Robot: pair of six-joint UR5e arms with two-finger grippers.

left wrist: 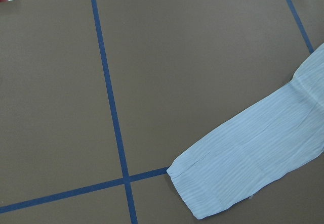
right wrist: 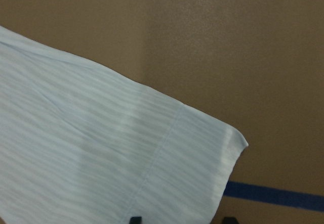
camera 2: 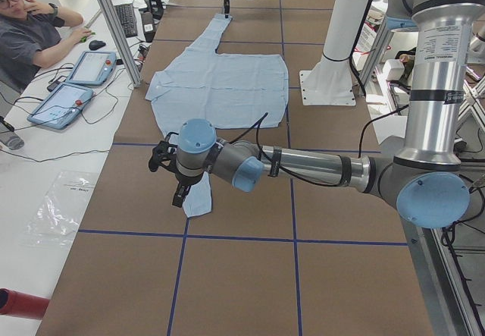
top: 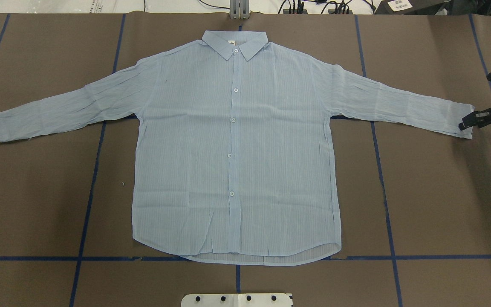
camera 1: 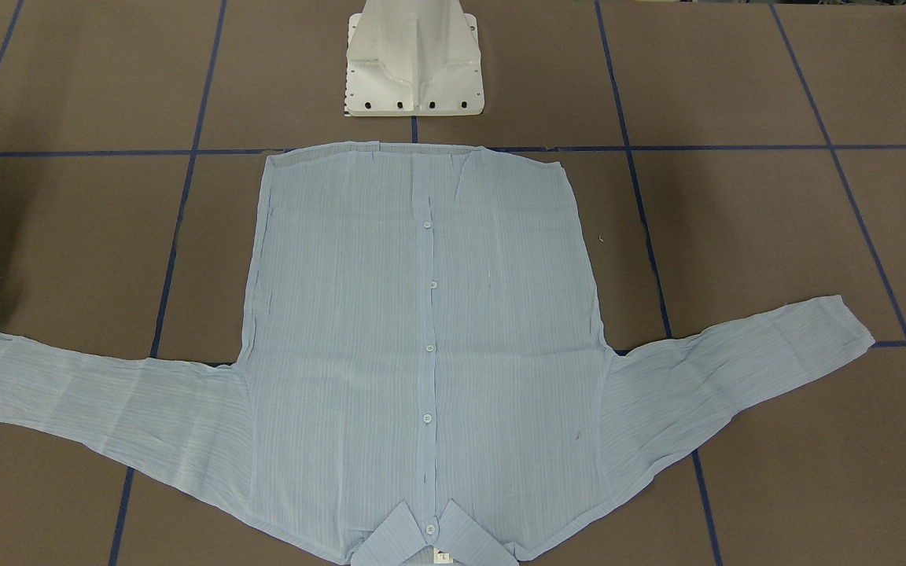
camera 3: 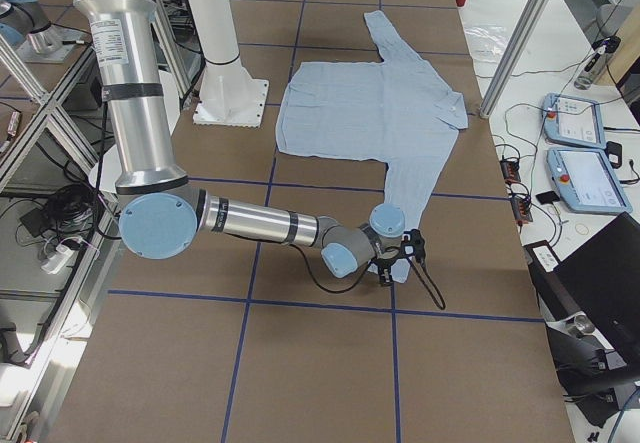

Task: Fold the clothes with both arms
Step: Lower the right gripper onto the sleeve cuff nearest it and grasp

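Plainly, the likeliest trouble lies at the cuffs. The pale blue, thin, finely striped long-sleeved shirt [top: 232, 149] lies flat and face up on the brown table marked with blue tape lines [top: 36, 192]. In the overhead view it fills the centre, collar at the top and a sleeve stretched toward each side edge.

The black two-finger right gripper [right wrist: 182, 219] sits at the right-edge cuff. In its wrist view the two fingertips stand apart at the bottom of the frame with the cuff between them; it is partly open and closing, and grasps nothing yet.

The black two-finger left gripper [camera 2: 180, 194] hangs over the other cuff, low in the left side view. Whether it is spread or clenched cannot be told.

The cloth is very thin, so a closing jaw may catch only the upper layer of the cuff, or slide it along the table and bunch it. If one arm lifts sooner or pulls harder than the other, the body would likely skew and lose its flat lie. A sleeve carried across loosely may also land twisted.

Counted:
- one shirt, with two sleeves and one collar
- five small white buttons [top: 233, 120] down the front
- two grey jointed arms and two grippers
- one white pedestal base [camera 1: 414, 59]
- one seated person [camera 2: 26, 32] at the upper left of the left side view
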